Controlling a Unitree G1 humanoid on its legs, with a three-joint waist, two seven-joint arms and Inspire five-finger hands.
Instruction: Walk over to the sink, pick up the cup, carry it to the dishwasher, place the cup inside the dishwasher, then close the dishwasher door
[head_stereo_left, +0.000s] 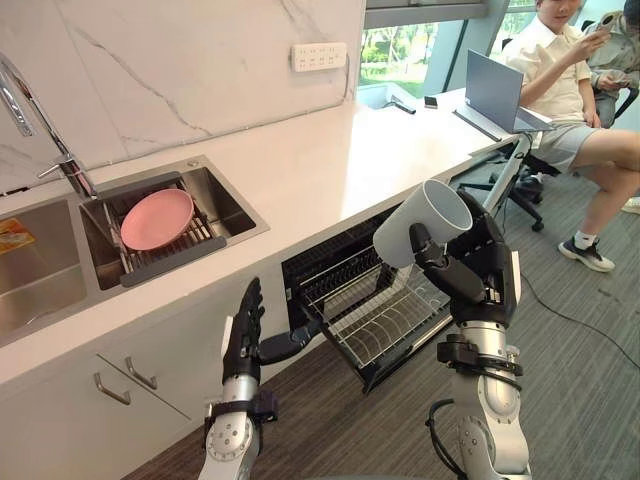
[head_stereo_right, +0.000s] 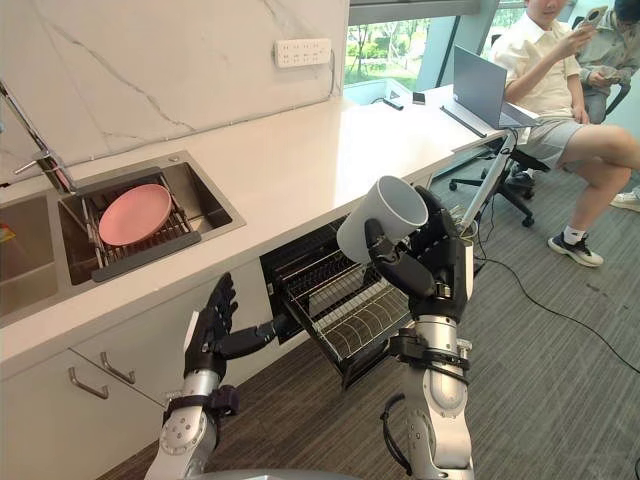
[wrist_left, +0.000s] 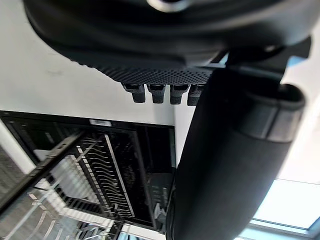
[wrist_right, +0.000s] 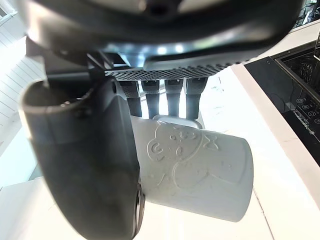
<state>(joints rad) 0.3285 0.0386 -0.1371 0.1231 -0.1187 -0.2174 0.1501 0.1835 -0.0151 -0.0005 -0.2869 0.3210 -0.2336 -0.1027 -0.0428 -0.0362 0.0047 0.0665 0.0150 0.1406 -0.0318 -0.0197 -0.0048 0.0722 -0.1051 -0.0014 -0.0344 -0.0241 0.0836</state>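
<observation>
The right hand (head_stereo_left: 480, 268) is holding the white cup (head_stereo_left: 425, 222) up in the air, with the thumb (wrist_right: 90, 160) curling over one side and the fingers (wrist_right: 172, 95) wrapping round the other, so the cup is sitting pinched against the palm. The cup is lying tilted, its open mouth pointing up and toward the robot's right and its base pointing down toward the robot's left. A raised cartoon figure is showing on the cup's side in the right wrist view. The cup is hanging above the wire rack (head_stereo_left: 385, 318), which is sticking out of the open dishwasher (head_stereo_left: 325, 262) under the counter; cup and rack are clearly apart, with open air between them. The left hand (head_stereo_left: 245, 335) is standing lower down, in front of the cabinet beside the dishwasher, its fingers stretching straight upward and holding nothing, its thumb reaching sideways toward the near corner of the rack; whether the thumb is touching it cannot be told. Further to the robot's left, a pink plate (head_stereo_left: 157, 218) is resting on a drying grid inside the sink (head_stereo_left: 228, 203), with the tap (head_stereo_left: 45, 125) rising behind it. At the far end of the counter an open laptop (head_stereo_left: 495, 92) is sitting, and a person (head_stereo_left: 560, 75) is sitting on a chair beside it.
</observation>
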